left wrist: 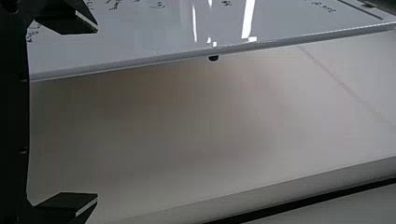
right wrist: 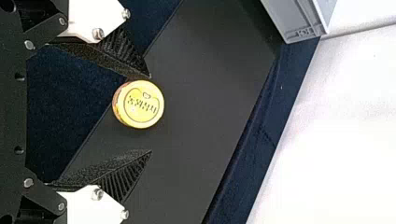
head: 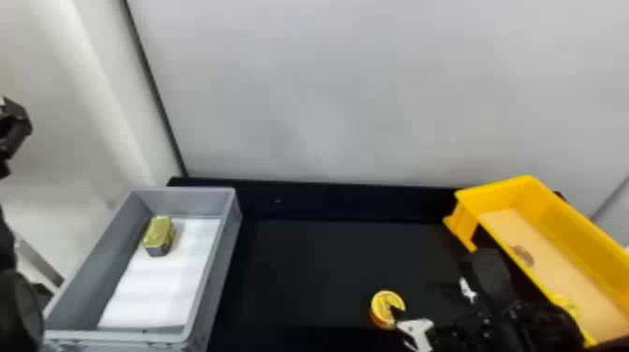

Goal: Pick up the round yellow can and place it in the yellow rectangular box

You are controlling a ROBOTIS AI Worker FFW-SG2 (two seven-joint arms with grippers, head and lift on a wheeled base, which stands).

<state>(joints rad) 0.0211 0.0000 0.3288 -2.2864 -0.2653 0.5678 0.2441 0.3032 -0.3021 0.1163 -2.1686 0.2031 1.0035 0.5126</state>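
The round yellow can [head: 383, 306] stands on the black table, and one fingertip of my right gripper [head: 417, 299] overlaps its edge. In the right wrist view, the can [right wrist: 140, 104] lies between the two open fingers of the right gripper [right wrist: 150, 114], closer to the upper one; contact cannot be told. The yellow rectangular box [head: 580, 234] is at the right, beyond the right arm. My left gripper [head: 15, 126] is parked up at the left edge; the left wrist view has the left gripper [left wrist: 97, 113] open with nothing between its fingers.
A grey bin [head: 234, 253] at the left holds a gold-topped block [head: 159, 234] on a white sheet. A brown round item [head: 522, 255] and a yellow item [head: 567, 305] lie in the yellow box. A pale wall [head: 327, 93] rises behind the table.
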